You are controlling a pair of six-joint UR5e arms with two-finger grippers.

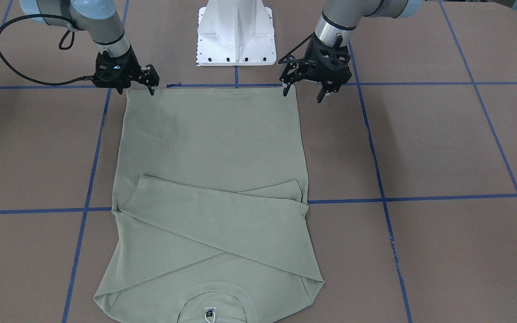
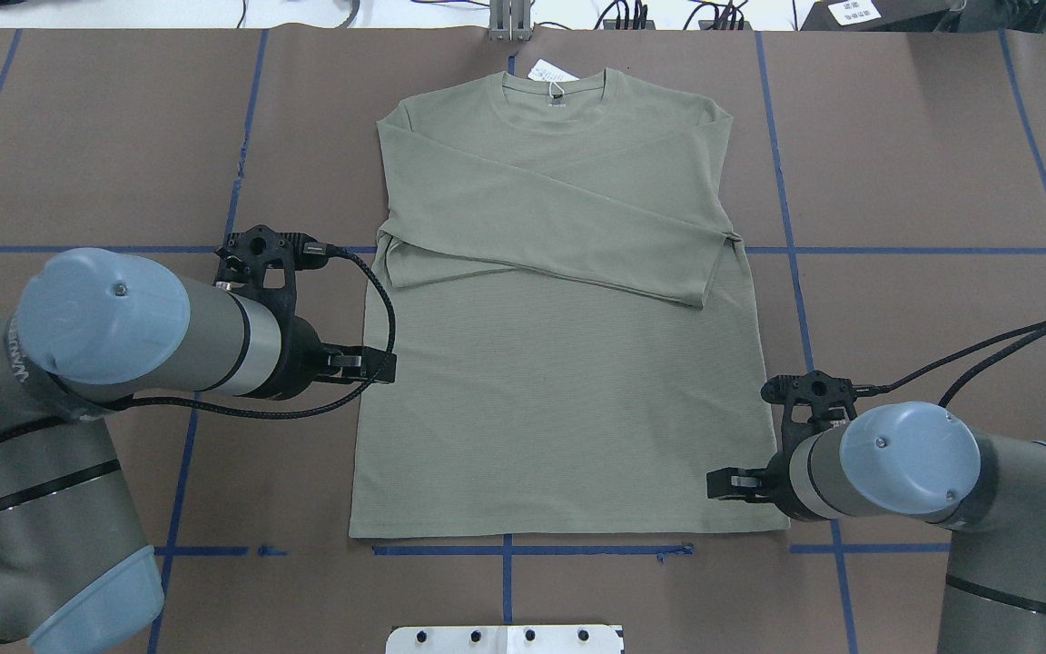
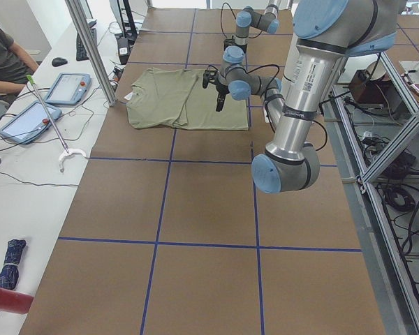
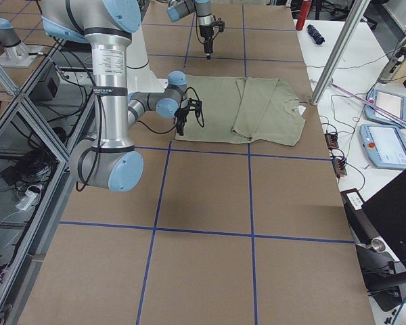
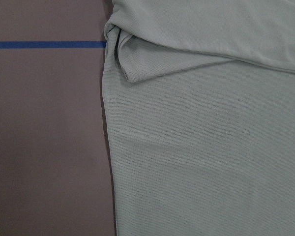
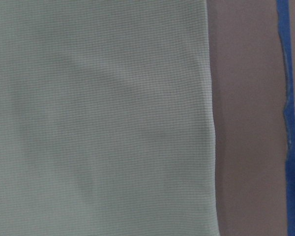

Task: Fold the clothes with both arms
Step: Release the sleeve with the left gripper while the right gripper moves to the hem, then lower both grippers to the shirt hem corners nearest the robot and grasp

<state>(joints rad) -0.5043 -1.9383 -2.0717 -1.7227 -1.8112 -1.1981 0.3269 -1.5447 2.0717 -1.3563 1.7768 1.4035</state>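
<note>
The sage-green shirt (image 1: 209,148) lies flat on the brown table, both sleeves folded across the chest, with its collar and white hang tag (image 2: 546,71) at the far side from me. It also shows in the overhead view (image 2: 559,400). My left gripper (image 1: 303,95) is open and hovers above the shirt's left side edge (image 5: 110,162), near the hem. My right gripper (image 1: 139,85) looks open and hovers by the hem's right corner (image 6: 206,147), holding nothing. In the overhead view, the left gripper (image 2: 364,363) and right gripper (image 2: 732,481) sit at the shirt's edges.
The white pedestal base (image 1: 236,36) stands just behind the hem. Blue tape lines (image 2: 577,549) grid the table. An operator (image 3: 3,59), tablets (image 3: 66,87) and a metal post (image 3: 91,49) are at the far table edge.
</note>
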